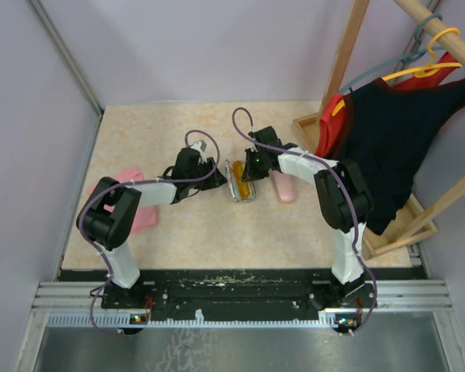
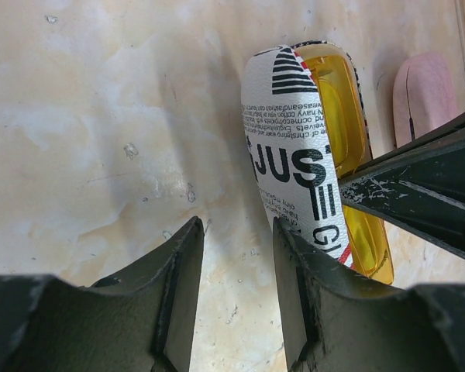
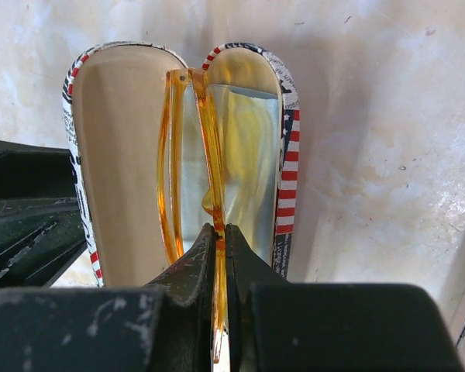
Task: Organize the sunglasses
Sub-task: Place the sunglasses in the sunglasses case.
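Bright diffuse light, soft shadows on table (image 1: 217,232); wrist views' near foreground slightly blurred; mild glare.

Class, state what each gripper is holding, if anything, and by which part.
The right gripper pinches the orange translucent sunglasses by a thin frame bar, inside the open printed case. The left gripper holds nothing between its open fingers.

One orange sunglasses (image 3: 215,155), one printed case (image 2: 283,147), one pink case (image 1: 284,187)

Open printed case (image 2: 287,163), pink case (image 1: 284,187) beside; pink cloth (image 1: 132,175) L.
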### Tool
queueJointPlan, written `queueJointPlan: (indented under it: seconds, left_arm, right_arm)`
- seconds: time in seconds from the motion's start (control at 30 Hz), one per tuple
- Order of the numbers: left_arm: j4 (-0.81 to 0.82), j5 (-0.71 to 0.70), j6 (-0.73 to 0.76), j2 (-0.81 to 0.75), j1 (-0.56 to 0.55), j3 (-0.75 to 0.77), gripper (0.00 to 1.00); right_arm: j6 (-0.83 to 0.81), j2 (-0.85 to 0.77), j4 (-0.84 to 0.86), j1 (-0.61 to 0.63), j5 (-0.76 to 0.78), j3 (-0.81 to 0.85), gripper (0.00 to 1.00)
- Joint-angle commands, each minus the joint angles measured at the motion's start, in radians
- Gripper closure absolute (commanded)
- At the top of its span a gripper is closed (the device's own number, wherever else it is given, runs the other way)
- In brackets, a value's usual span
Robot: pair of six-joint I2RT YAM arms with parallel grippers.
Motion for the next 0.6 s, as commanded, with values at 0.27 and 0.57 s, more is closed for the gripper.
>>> queueJointPlan:
  seconds: [0.27,0.57]
  left_arm:
    - [0.001,0.014,0.017,0.011,0.001,0.027,0.52]
    - [-0.001,0.011,0.019,0.007,0.0,0.023,0.53]
  right_arm:
    - [-0.013,-0.002,0.027,-0.009,0.016,0.01,0.89]
    - [-0.021,-0.031,0.028,-0.011,0.039,0.014,0.8]
